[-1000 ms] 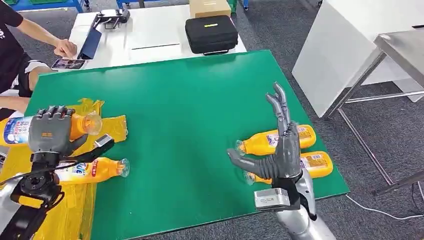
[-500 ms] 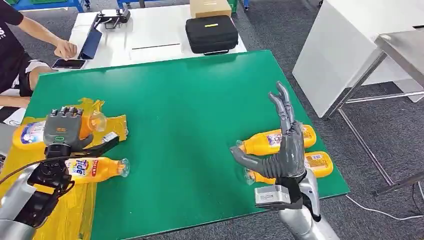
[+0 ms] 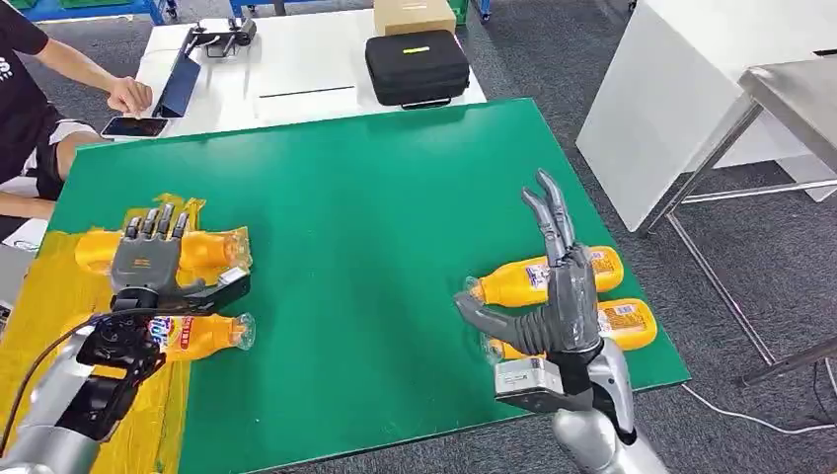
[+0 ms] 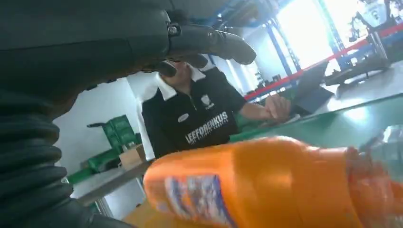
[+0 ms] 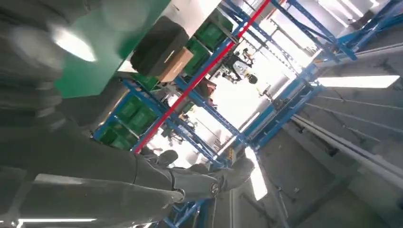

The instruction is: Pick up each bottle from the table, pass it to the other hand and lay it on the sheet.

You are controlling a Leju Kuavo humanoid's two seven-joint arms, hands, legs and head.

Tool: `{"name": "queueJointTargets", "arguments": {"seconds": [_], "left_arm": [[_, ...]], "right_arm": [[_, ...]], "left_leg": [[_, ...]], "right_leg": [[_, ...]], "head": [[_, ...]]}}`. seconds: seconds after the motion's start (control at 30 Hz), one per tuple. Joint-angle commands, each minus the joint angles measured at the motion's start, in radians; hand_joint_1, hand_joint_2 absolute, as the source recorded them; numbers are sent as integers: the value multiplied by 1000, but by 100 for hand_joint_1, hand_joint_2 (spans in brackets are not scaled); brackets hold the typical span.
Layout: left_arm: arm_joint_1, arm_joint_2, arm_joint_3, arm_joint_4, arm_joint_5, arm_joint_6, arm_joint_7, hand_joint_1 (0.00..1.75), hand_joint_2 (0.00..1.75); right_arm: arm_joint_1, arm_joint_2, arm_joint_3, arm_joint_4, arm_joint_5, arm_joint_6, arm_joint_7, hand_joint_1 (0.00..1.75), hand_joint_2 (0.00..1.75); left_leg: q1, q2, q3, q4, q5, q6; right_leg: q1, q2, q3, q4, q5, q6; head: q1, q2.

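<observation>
My left hand [image 3: 148, 265] hovers over an orange bottle [image 3: 212, 249] that lies on the yellow sheet [image 3: 54, 291] at the table's left. Its fingers are stretched out and apart above the bottle. In the left wrist view the bottle [image 4: 266, 180] lies free beneath that hand [image 4: 95, 42]. A second orange bottle [image 3: 209, 334] lies on the sheet just in front of it. At the table's right, my right hand [image 3: 561, 291] stands upright with its fingers spread and holds nothing. Two more orange bottles [image 3: 528, 278] [image 3: 627, 324] lie on the green table [image 3: 355, 217] behind it.
A person [image 3: 30, 99] sits at the far left with a hand near a phone [image 3: 133, 126]. On the white table behind are a black case [image 3: 417, 67] and a cardboard box [image 3: 415, 15]. A white cabinet [image 3: 691, 89] and a steel table [image 3: 795, 94] stand right.
My left hand lowered the bottle it gripped onto the sheet and spread its fingers off it. My right hand stayed almost where it was.
</observation>
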Motion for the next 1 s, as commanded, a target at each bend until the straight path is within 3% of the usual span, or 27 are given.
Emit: {"name": "queueJointTargets", "arguments": {"seconds": [0.03,0.17,0.27,0.3,0.37,0.43,0.57,0.73,0.87,0.9,1.0], "left_arm": [[-42,-55,38,76,20,14,-17,0,175],[0,-121,135,-19,298,134,-158,0,175],[79,-179,186,-252,824,98,-385,0,175],[121,-198,211,-358,1084,12,-438,0,175],[190,-174,219,-509,1279,3,-480,0,175],[248,-154,242,-628,1417,2,-523,0,175],[326,-140,277,-758,1542,-26,-552,0,175],[330,-147,272,-757,1562,-37,-560,0,175],[353,-167,259,-770,1546,-52,-550,0,175],[356,-174,255,-769,1547,-54,-546,0,175],[357,-186,250,-765,1532,-51,-540,0,175]], "right_arm": [[3,18,-30,25,4,7,6,0,175],[30,20,-64,14,74,-2,22,0,175],[41,-7,-90,19,260,-1,100,0,175],[36,-33,-96,31,320,44,139,0,175],[16,-64,-95,43,372,120,179,0,175],[-6,-109,-84,50,321,266,204,0,175],[-55,-156,-130,86,311,430,252,0,175],[-78,-164,-150,114,316,468,259,0,175],[-156,-220,-160,220,296,575,264,0,175],[-188,-234,-158,260,275,600,244,0,175],[-251,-258,-146,334,260,627,226,0,175]], "left_leg": [[0,-2,4,-1,-1,-1],[0,-3,5,-1,-2,-1],[0,-4,4,0,-1,0],[0,-2,1,0,-1,0],[0,-1,1,0,-1,0],[0,1,6,1,-5,0],[-1,5,0,0,-2,0],[-1,3,3,0,-3,0],[-1,3,1,0,-2,0],[-1,4,8,-1,-4,0],[-1,3,3,0,-2,1]], "right_leg": [[0,2,5,-1,-2,-1],[0,1,6,-2,-2,-2],[0,0,6,-2,-2,-1],[0,0,2,-1,-1,-1],[0,1,2,-1,-1,0],[-1,6,8,-2,-3,-1],[0,7,0,-1,0,-1],[0,6,4,-1,-1,-1],[0,4,2,-1,0,0],[-1,9,9,-2,-2,-1],[-1,5,4,-2,0,0]], "head": [[0,0],[0,0],[0,0],[0,0],[0,0],[0,0],[0,0],[0,0],[0,0],[0,0],[0,0]]}}
